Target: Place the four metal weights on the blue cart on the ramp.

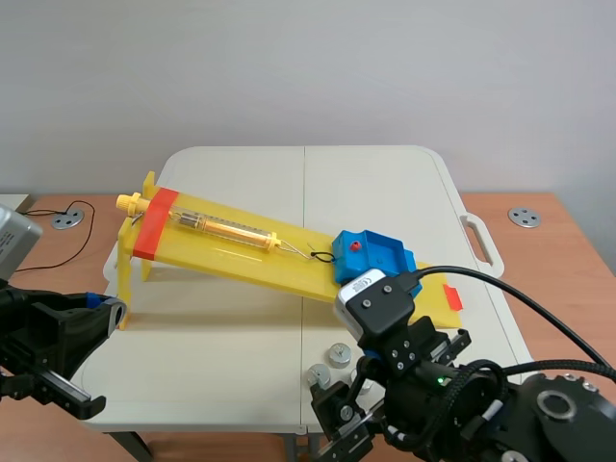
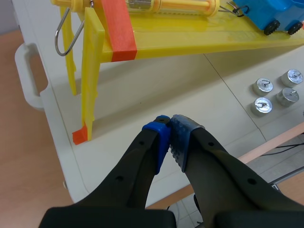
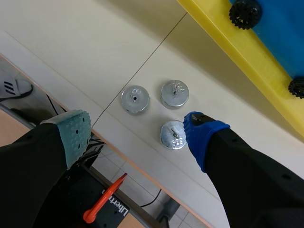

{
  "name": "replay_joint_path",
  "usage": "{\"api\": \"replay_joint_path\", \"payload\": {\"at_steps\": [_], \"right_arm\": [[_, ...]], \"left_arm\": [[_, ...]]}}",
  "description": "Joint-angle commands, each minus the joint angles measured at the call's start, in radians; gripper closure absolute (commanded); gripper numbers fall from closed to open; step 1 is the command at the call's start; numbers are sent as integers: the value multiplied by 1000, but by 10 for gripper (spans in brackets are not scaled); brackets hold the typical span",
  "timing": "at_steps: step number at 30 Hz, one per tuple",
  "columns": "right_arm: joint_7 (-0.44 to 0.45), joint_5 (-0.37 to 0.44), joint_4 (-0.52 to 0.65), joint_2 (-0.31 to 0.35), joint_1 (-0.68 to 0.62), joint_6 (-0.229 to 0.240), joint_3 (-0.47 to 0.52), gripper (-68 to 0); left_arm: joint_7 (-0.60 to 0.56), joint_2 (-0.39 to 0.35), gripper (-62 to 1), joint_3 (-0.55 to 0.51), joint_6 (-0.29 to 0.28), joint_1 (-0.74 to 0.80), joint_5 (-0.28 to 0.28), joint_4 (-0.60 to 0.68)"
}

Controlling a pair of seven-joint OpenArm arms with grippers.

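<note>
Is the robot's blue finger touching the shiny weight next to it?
Cannot tell. In the right wrist view the blue pad of the right gripper overlaps the weight, but no view shows whether it touches or hangs above.

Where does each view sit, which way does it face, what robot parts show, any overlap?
Scene view: between left arm and right arm, both low, facing across the white table at the yellow plastic ramp and blue plastic cart.
Left wrist view: on the left arm, looking down past the shut left gripper at the ramp's raised end and four round metal weights.
Right wrist view: on the right arm, looking down past the open right gripper at three weights.
Shared: both wrist views show weights, ramp, cart wheels.
</note>
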Motion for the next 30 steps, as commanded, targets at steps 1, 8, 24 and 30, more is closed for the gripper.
{"api": "replay_joint_path", "payload": {"at_steps": [1,8,24,30], "right_arm": [[120,10,48,-17,67,-42,-11,-371],[135,-32,-9,-45,111,-76,-52,-344],[155,-69,-146,-100,197,-100,-117,-329],[173,-76,-180,-100,211,-113,-121,-329]], "left_arm": [[-102,16,-29,-13,-33,-16,-57,59],[-101,19,-29,-13,-33,-16,-59,59],[-101,22,-29,-13,-33,-16,-59,59],[-101,22,-29,-13,-33,-16,-59,59]]}}
